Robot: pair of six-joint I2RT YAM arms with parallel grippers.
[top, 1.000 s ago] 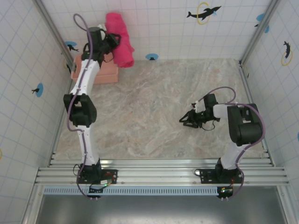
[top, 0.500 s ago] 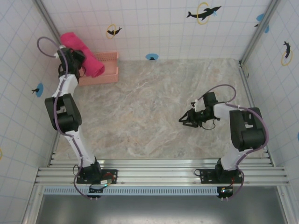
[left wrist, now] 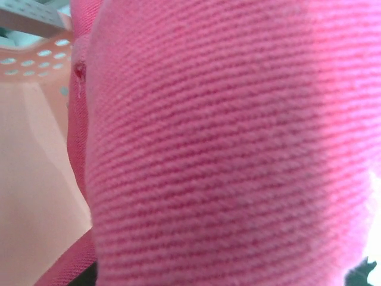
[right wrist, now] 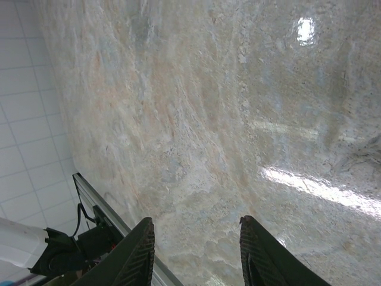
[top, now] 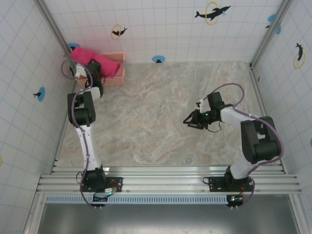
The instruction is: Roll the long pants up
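Observation:
The long pants point(top: 95, 61) are a bright magenta roll lying slantwise across the salmon-pink mesh basket point(top: 117, 77) at the far left corner. My left gripper point(top: 92, 74) sits at the roll's near side, against the basket. In the left wrist view the pants' ribbed cloth point(left wrist: 226, 149) presses right up to the lens and hides the fingers; the basket wall point(left wrist: 30, 179) shows at the left. My right gripper point(top: 188, 122) hovers over bare table at mid right, open with nothing between its fingers point(right wrist: 196, 223).
Tiled walls with dolphin stickers enclose the marble table point(top: 156, 112) on three sides. A metal rail point(top: 165, 180) runs along the near edge by the arm bases. The corner post point(top: 53, 29) stands just left of the basket.
The left arm swung the rolled pants from above the basket out to the left wall, then down and right onto the basket. The right gripper crept slightly left.

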